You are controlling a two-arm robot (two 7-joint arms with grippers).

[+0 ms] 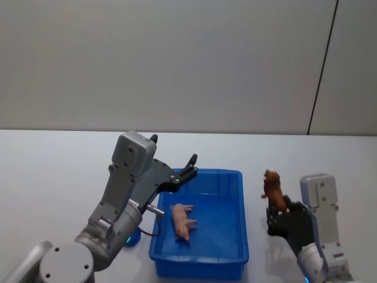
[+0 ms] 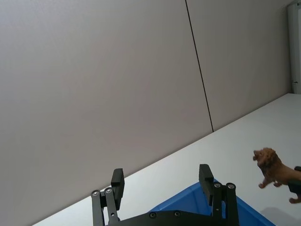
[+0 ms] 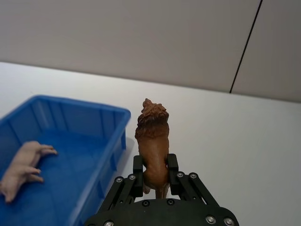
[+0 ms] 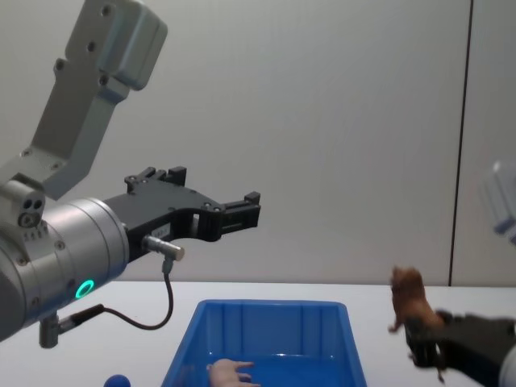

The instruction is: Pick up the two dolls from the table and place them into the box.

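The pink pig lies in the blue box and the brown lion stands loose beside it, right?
Not loose: the right wrist view shows the right gripper shut on the brown lion beside the box. The pink pig does lie inside.

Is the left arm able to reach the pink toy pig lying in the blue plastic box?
Probably yes: the open left claw hangs above the blue plastic box, and nothing covers the pale pink toy pig.
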